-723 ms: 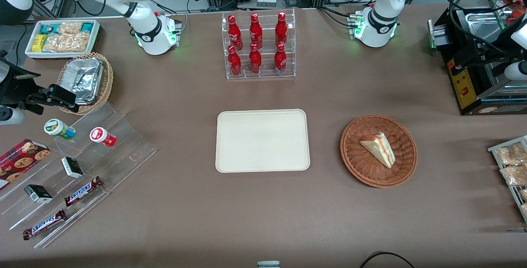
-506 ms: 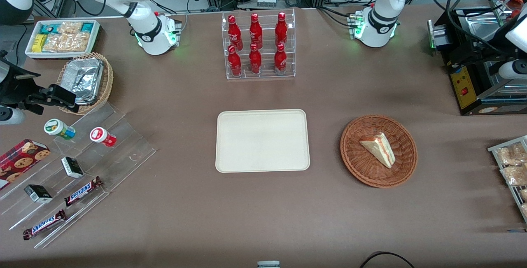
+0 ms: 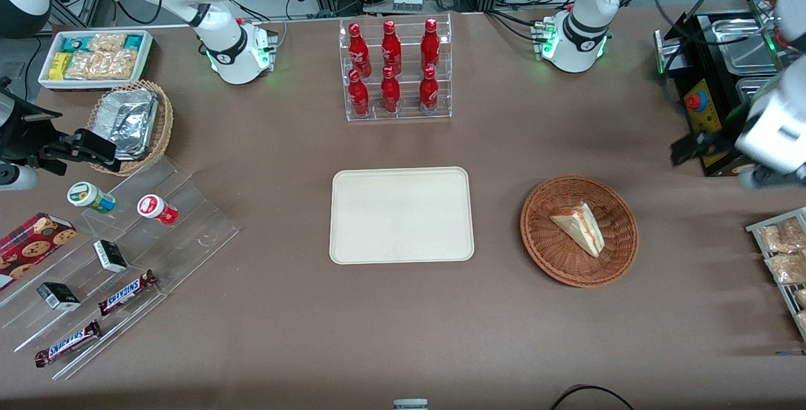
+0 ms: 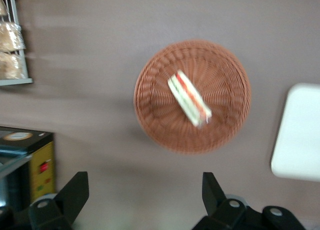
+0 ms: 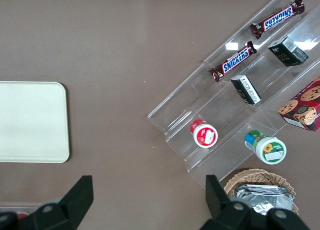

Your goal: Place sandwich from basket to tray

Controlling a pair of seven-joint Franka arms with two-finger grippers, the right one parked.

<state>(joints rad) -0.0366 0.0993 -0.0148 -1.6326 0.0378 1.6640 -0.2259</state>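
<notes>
Black fingers of the left gripper [image 4: 142, 200] stand wide apart with nothing between them, high above the table near the basket's [image 3: 540, 249] edge, at the right edge of the front view. Half a second ago the arm hung farther back over the black machine [image 3: 708, 114]; it has swung toward the basket, so the approach has begun. Within the basket the sandwich [image 3: 579, 227] lies untouched, and the tray [image 3: 352, 252] at frame centre is unchanged.

Our left gripper [image 4: 142, 200], fingers spread, hangs over bare brown tablecloth [image 3: 504, 309]; nothing overhangs the round reddish-brown wicker basket [image 3: 620, 249].
</notes>
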